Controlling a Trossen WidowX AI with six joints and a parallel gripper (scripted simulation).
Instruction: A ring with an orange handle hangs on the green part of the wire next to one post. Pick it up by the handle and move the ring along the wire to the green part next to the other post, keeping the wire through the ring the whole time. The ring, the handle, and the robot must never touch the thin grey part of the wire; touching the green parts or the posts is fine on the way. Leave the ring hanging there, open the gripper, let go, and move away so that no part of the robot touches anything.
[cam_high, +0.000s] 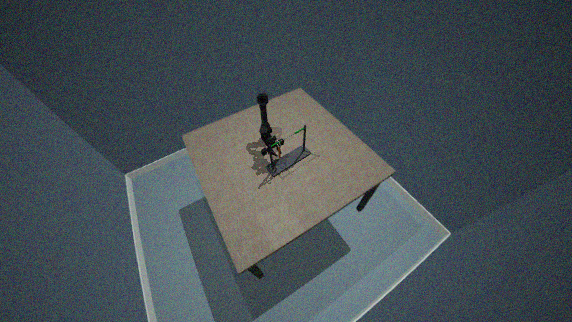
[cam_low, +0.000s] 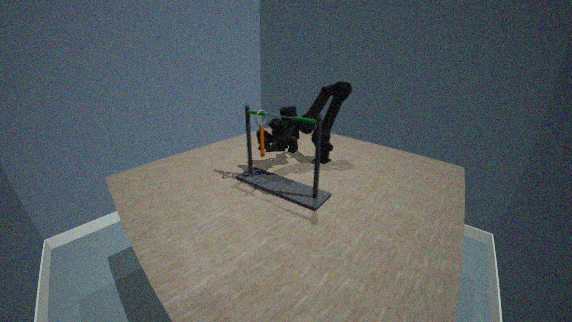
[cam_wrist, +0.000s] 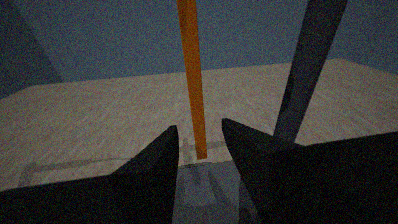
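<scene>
1. The ring (cam_low: 260, 118) hangs on the wire (cam_low: 285, 117), near one post (cam_low: 249, 145) (cam_wrist: 310, 65).
2. Its orange handle (cam_low: 262, 150) (cam_wrist: 195, 80) points down.
3. The gripper (cam_high: 276, 149) (cam_low: 261, 141) (cam_wrist: 199, 127) is partly open, fingertips apart on either side of the handle's line in the wrist view, clamped on nothing; I can't tell whether either touches it.
4. The arm (cam_high: 264, 114) (cam_low: 327, 112) reaches from behind the wire.
5. Both posts rise from a grey base plate (cam_high: 290, 161) (cam_low: 285, 188) on the table (cam_high: 300, 200) (cam_low: 350, 240) (cam_wrist: 100, 115).

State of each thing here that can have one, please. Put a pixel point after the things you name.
Ring (cam_low: 261, 118): hanging on the wire, near one post.
Orange handle (cam_low: 262, 141) (cam_wrist: 195, 85): hanging down from the ring, ungripped.
Hand (cam_wrist: 199, 127): partly open, fingertips apart, holding nothing.
Stand base (cam_high: 290, 161) (cam_low: 285, 188) (cam_wrist: 200, 197): flat on the table (cam_high: 310, 200) (cam_low: 350, 250) (cam_wrist: 100, 110).
</scene>
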